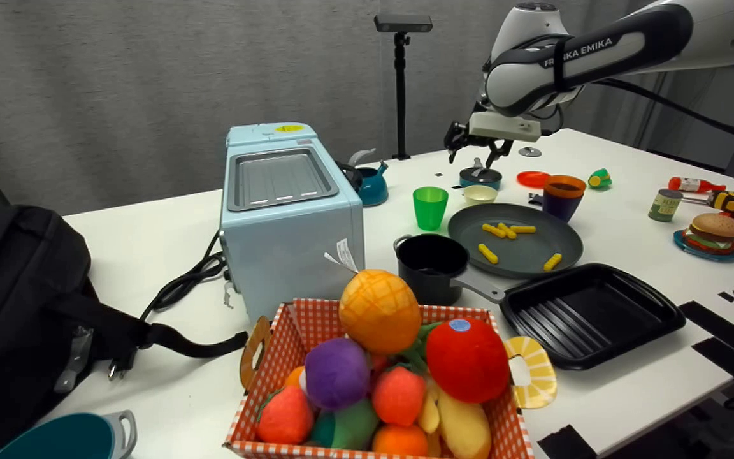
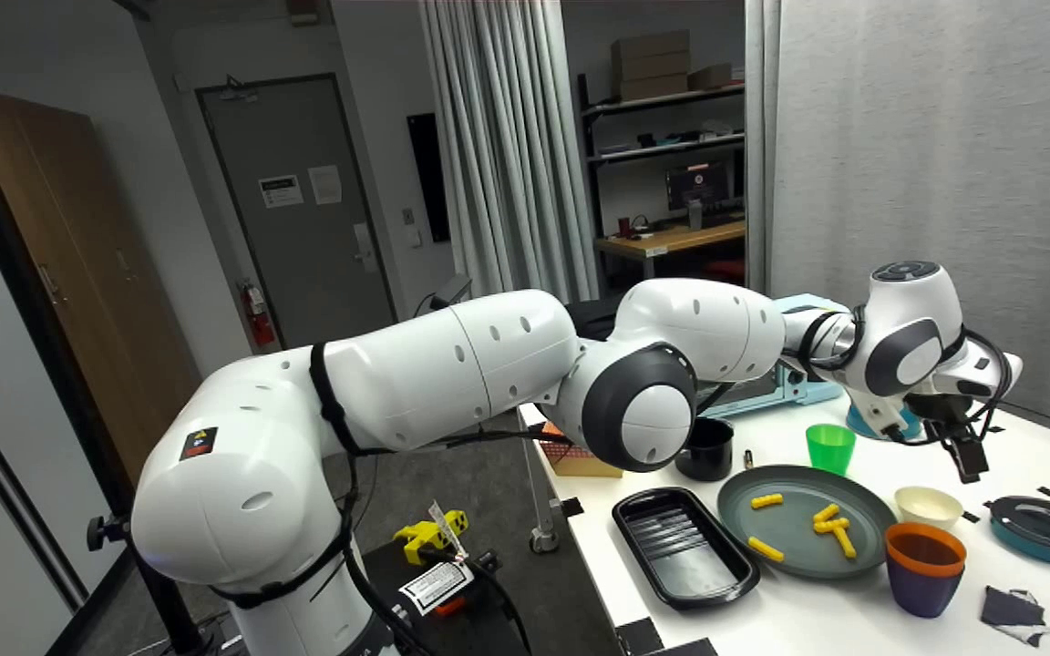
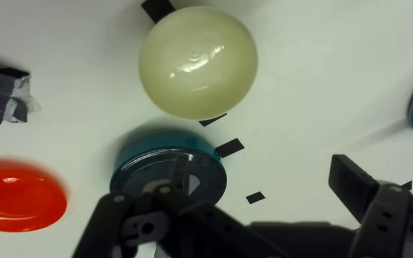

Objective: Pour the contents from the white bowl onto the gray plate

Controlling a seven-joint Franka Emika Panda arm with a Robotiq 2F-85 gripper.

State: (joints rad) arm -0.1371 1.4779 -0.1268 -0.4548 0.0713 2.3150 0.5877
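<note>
Fries [image 2: 830,526], five in view, lie scattered across the plate [image 2: 798,524], so the pour looks done; right of it in an exterior view, the bowl [image 2: 928,504] rests upright on the surface [image 2: 835,612], parked close by because its work seems over; in the wrist view the fingers [image 3: 351,188] are spread and pinch nothing, as nothing seems left to carry. Containers, left to right: the pan [image 2: 684,547] shows bare ridges, an orange cup [image 2: 924,561] nests in a purple cup [image 2: 922,592], the bowl is empty
</note>
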